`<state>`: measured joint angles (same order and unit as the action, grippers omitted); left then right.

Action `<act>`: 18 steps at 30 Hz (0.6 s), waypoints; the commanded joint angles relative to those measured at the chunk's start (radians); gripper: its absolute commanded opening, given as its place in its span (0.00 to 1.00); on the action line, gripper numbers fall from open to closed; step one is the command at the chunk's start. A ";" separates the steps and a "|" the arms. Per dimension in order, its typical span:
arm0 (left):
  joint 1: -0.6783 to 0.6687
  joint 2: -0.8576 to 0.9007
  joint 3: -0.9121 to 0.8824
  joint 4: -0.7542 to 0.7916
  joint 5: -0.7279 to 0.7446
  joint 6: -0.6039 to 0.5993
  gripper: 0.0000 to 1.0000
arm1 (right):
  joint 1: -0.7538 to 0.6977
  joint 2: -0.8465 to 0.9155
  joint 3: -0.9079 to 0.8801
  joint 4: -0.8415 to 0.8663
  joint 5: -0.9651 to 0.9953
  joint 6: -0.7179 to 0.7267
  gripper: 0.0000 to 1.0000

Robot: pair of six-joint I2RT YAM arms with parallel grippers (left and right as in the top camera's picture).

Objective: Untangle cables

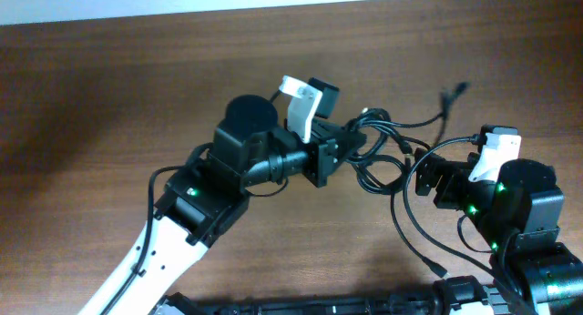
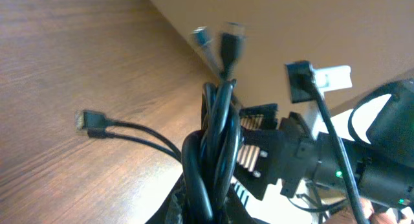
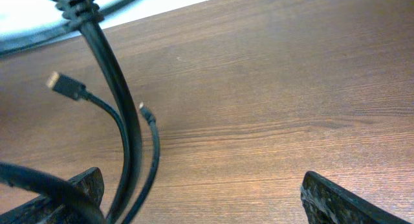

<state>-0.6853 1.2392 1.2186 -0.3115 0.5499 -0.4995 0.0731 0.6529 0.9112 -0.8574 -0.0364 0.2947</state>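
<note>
The cables [image 1: 387,133] are a knot of thin black loops above the table's middle. One plug end [image 1: 455,91] sticks out to the upper right. My left gripper [image 1: 351,144] is shut on the bundle. In the left wrist view the cables [image 2: 213,153] rise from the jaws [image 2: 210,208], with blurred plugs [image 2: 226,46] at the top and another plug [image 2: 87,120] at the left. My right gripper [image 1: 421,177] sits just right of the knot. Its jaws [image 3: 207,204] are open wide, and two cords [image 3: 129,159] pass just inside the left finger. A plug [image 3: 65,85] hangs above the wood.
A longer black cord [image 1: 407,231] loops above the brown wooden table [image 1: 109,96] toward the front, in front of the right arm. The right arm's body [image 2: 362,162] fills the right side of the left wrist view, close behind the bundle. The table's far edge [image 1: 273,7] runs along the top.
</note>
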 commanded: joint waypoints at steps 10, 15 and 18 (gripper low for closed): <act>0.151 -0.090 0.019 -0.039 -0.014 0.023 0.00 | -0.014 0.002 -0.002 -0.053 0.229 0.037 0.95; 0.151 -0.090 0.019 -0.034 -0.014 0.013 0.00 | -0.014 0.002 -0.002 -0.033 0.058 -0.076 1.00; 0.151 -0.090 0.019 0.005 -0.014 -0.085 0.00 | -0.014 0.002 -0.002 0.020 -0.176 -0.246 1.00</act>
<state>-0.5369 1.1690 1.2186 -0.3504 0.5350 -0.5064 0.0650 0.6540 0.9112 -0.8669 -0.0174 0.1860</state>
